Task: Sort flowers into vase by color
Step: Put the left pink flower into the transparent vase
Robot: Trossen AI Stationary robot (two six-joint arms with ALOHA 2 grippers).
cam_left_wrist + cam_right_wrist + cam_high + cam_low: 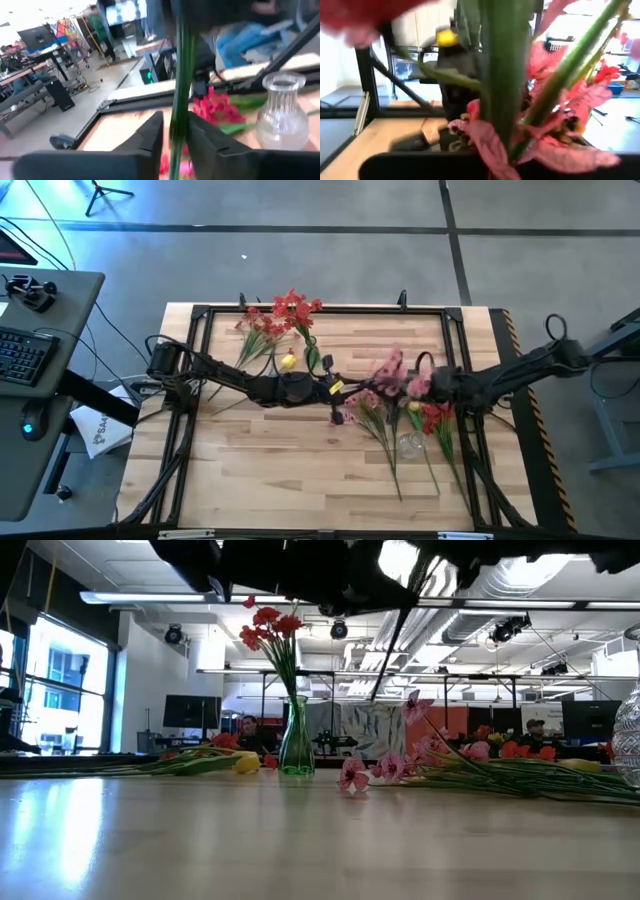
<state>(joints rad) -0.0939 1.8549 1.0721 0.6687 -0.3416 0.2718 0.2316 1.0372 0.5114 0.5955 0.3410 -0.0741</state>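
Ribbed clear glass vase [284, 116]; thin green stem [180, 95]

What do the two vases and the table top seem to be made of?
Green vase: likely glass, glossy; light shows through it. Clear vase: glass or clear plastic, ribbed and see-through. Table top: pale wood in jointed strips with visible grain, smooth with a slight sheen.
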